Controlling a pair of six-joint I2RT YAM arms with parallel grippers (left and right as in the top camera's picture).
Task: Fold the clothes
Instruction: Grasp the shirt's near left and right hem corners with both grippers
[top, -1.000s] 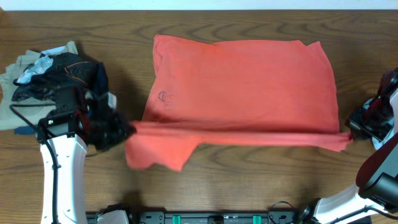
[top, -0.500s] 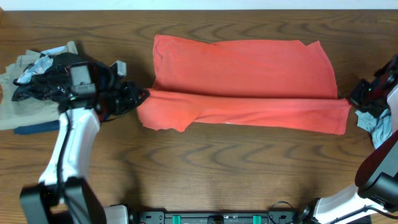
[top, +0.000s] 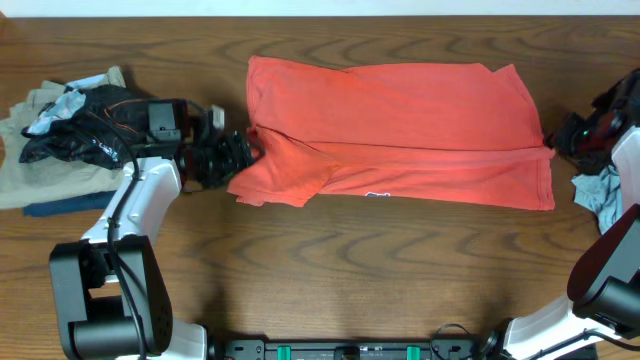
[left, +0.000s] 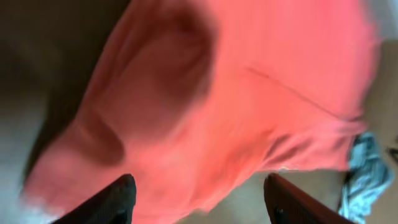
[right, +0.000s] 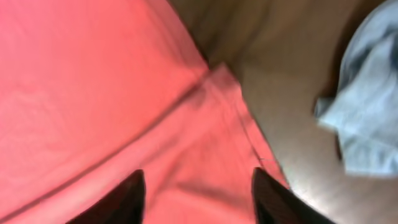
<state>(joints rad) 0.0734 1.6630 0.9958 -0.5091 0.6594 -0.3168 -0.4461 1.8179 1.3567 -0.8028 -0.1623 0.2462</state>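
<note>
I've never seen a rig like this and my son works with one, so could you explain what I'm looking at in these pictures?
It is a robot with two arms at a wooden table, each ending in a two-finger gripper. The wide picture comes from a camera fixed above the table. The two close-ups come from cameras on the wrists, with the dark fingertips showing at the bottom edge. On the table lies a coral-red T-shirt, its near strip folded over the rest. The left gripper is at one end of it, the right gripper at the other. In the close-ups both stand open over the cloth, gripping nothing. A pile of other clothes sits at the left, and a light blue cloth at the right.
</note>
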